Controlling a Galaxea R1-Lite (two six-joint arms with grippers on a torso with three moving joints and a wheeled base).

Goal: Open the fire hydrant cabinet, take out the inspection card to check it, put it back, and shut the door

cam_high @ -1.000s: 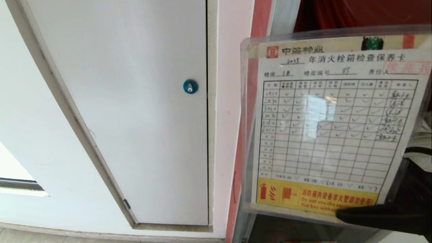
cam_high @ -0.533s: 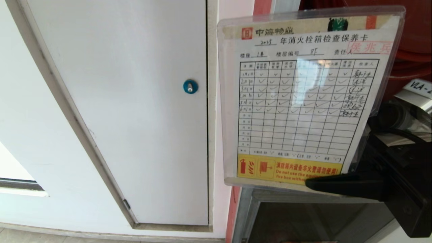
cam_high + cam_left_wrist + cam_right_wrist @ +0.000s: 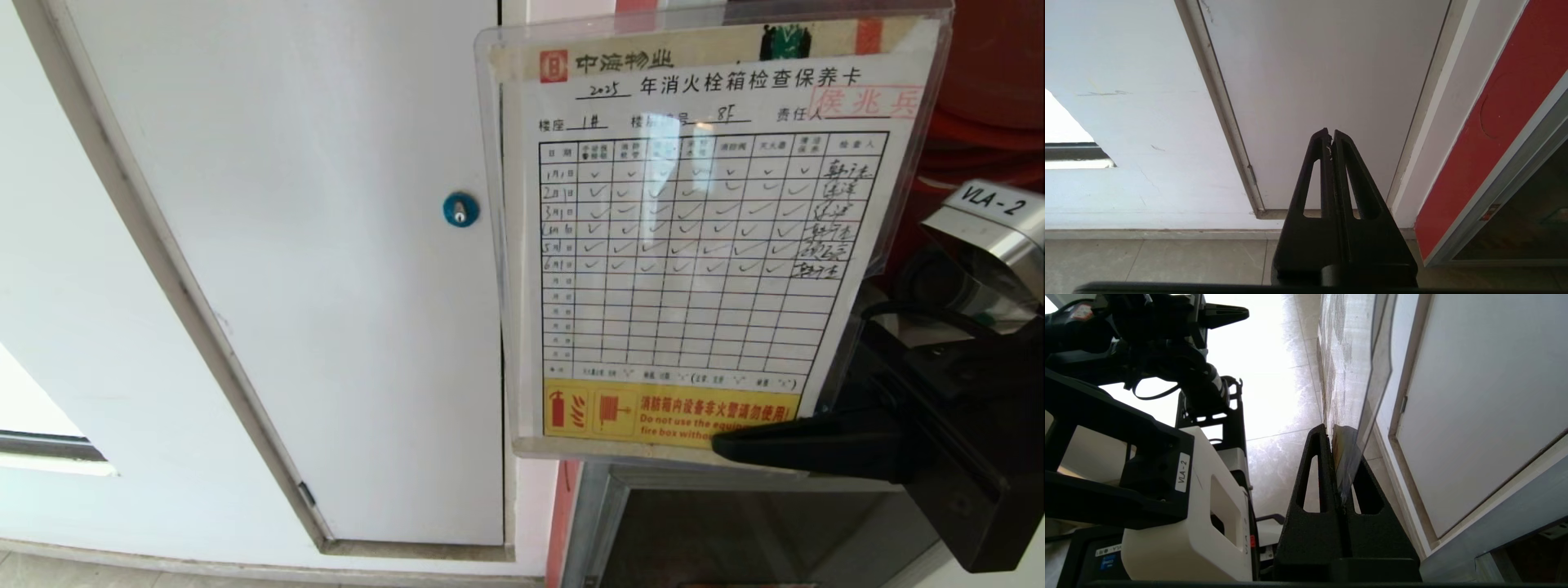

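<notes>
In the head view, the right gripper (image 3: pixel 784 437) pinches the lower right corner of the inspection card (image 3: pixel 694 245), which stands upright above it, facing the camera, before the fire hydrant cabinet (image 3: pixel 988 90). In the left wrist view, the left gripper (image 3: pixel 1331 136) is closed, empty, pointing at the white door (image 3: pixel 1323 81). In the right wrist view, the fingers (image 3: pixel 1314 473) clamp the card's edge.

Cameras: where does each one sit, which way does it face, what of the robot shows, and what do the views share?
Head: high, looking down at the inspection card held before the white door; right gripper shows.
Left wrist: behind the empty, shut left gripper, facing that door's foot.
Right wrist: behind the right gripper, seeing the card edge-on, robot body beside.
Shared: white door.
</notes>
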